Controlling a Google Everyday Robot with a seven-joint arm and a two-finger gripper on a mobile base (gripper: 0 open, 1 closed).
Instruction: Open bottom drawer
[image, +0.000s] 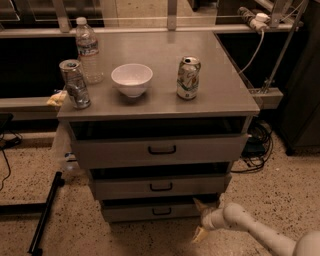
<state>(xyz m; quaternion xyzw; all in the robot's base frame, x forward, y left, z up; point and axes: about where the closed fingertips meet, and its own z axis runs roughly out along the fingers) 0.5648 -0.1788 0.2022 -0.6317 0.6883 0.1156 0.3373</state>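
The bottom drawer (150, 212) is the lowest and narrowest of three grey drawer fronts, with a small black bar handle (161, 211). It stands a little out from the cabinet, like the two above it. My gripper (200, 219) is low at the drawer's right end, at the end of the white arm that comes in from the lower right. One pale finger (199, 204) points up by the drawer's right corner and the other (199, 234) points down toward the floor, so the fingers are spread apart and hold nothing.
On the grey cabinet top (225, 95) stand a water bottle (88, 50), a silver can (75, 84), a white bowl (132, 79) and a green can (188, 77). Cables (257, 145) lie right of the cabinet. A black bar (45, 215) lies on the speckled floor at left.
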